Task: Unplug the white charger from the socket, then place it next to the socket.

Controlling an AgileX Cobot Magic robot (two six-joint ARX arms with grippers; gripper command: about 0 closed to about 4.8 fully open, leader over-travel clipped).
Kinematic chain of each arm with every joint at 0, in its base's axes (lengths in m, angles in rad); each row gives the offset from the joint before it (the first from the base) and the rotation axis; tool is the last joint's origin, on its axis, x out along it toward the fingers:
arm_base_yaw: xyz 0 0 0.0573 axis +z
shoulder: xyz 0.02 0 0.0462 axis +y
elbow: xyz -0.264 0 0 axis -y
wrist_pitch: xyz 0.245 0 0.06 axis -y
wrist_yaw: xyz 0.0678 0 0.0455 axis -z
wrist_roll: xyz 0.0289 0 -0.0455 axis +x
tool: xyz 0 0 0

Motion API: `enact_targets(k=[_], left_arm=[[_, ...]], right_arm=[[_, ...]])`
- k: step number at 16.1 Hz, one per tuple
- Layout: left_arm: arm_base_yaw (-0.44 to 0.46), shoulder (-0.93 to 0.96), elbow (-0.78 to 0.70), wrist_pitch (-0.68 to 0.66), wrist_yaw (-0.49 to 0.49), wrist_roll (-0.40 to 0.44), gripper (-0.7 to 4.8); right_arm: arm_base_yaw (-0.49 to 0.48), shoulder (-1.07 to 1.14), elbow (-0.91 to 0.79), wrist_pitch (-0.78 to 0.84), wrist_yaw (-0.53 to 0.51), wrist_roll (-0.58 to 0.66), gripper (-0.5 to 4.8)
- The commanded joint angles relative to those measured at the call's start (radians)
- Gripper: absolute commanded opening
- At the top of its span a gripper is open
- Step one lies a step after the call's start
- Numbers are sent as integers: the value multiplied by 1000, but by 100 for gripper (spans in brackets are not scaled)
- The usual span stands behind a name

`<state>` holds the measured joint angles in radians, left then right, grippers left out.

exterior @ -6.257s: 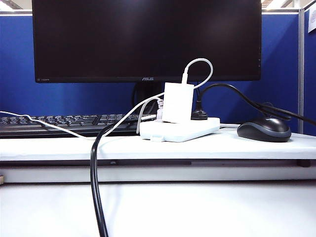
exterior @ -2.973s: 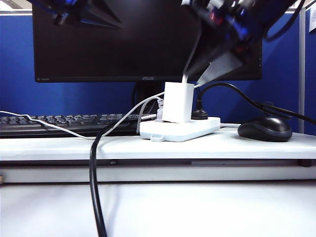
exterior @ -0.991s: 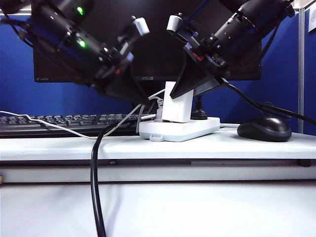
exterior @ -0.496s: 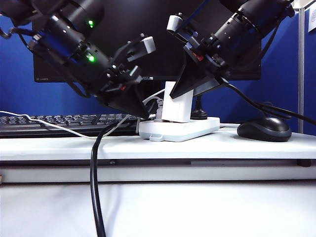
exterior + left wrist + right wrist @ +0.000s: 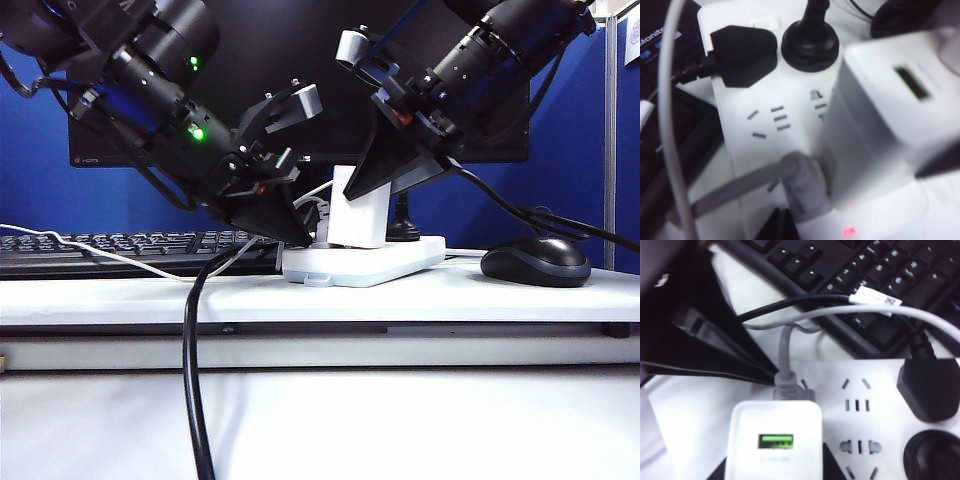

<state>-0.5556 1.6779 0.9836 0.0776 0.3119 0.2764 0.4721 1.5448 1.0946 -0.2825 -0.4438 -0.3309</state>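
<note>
The white charger stands upright, plugged into the socket, a flat white power strip on the raised shelf. My right gripper comes down from the upper right. In the right wrist view its dark fingers press both sides of the white charger, so my right gripper is shut on it. My left gripper slants down from the left, shut, its tip at the socket's left end. The left wrist view shows the tip of my left gripper over the socket, near the charger.
A small grey plug sits in the strip right beside the charger. Two black plugs fill its far end. A thick black cable hangs over the shelf's front. A keyboard lies left, a mouse right, a monitor behind.
My left arm has come down and to the right, bringing its gripper tip to the socket's left end. The right gripper has stayed on the charger.
</note>
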Motion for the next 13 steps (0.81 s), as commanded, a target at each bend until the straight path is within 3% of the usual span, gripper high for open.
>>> enact_targets(k=[1, 3, 5, 7, 9, 13], left_arm=[[-8, 17, 0, -18, -2, 0, -5], [-10, 17, 0, -16, -2, 0, -5], [-10, 18, 0, -16, -2, 0, -5], [-10, 18, 0, -17, -2, 0, -5], [-10, 22, 0, -16, -1, -2, -5], [-11, 25, 0, -15, -1, -3, -5]], right_arm=[[12, -6, 9, 39, -36, 4, -2], [11, -13, 10, 64, -50, 31, -1], [13, -33, 10, 68, -15, -35, -1], [12, -43, 10, 85, -16, 35, -1], [12, -58, 10, 74, 16, -76, -1], [18, -65, 10, 75, 29, -14, -1]])
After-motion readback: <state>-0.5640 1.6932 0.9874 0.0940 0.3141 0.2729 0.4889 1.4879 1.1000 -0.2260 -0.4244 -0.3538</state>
